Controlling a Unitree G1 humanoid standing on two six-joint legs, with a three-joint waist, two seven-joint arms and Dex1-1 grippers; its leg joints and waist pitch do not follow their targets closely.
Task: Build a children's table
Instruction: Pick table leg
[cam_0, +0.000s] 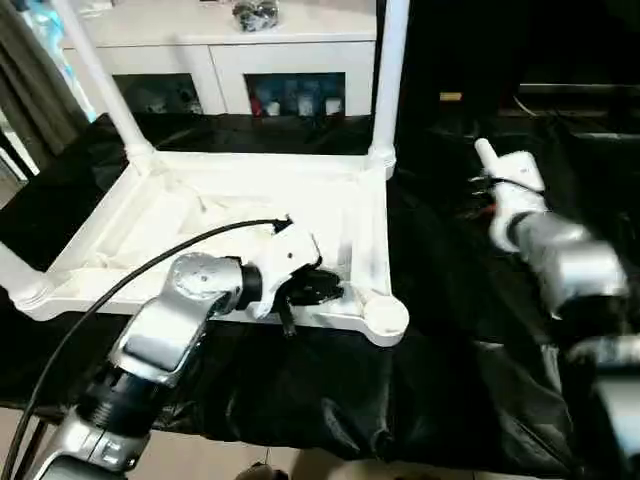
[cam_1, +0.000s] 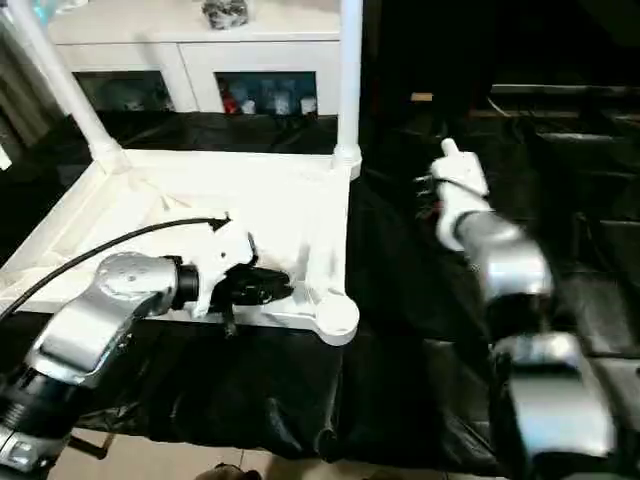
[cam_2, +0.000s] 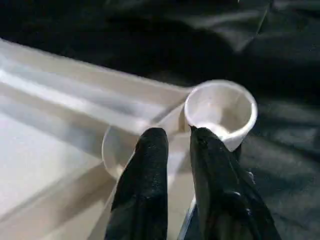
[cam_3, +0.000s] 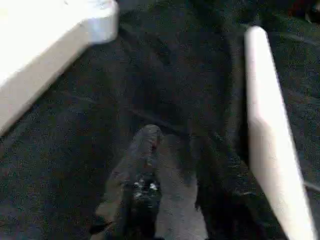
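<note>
Left pincer (cam_0: 318, 287) overhangs tabletop (cam_0: 150, 215) rim beside empty corner socket (cam_0: 385, 316)

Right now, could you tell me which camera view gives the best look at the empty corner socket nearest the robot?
The left wrist view: the empty corner socket sits close, open bore visible, just beyond the left gripper. Both eye views show it small, from above, at the tabletop corner. The right wrist view catches only a tabletop corner and a loose white leg.

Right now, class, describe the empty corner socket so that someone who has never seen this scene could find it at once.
Find the white tabletop lying upside down on the black cloth. Go to its near corner on the robot's right, just beyond the left gripper. There sits the empty socket, a round open cup; the other corners in view hold upright legs.
</note>
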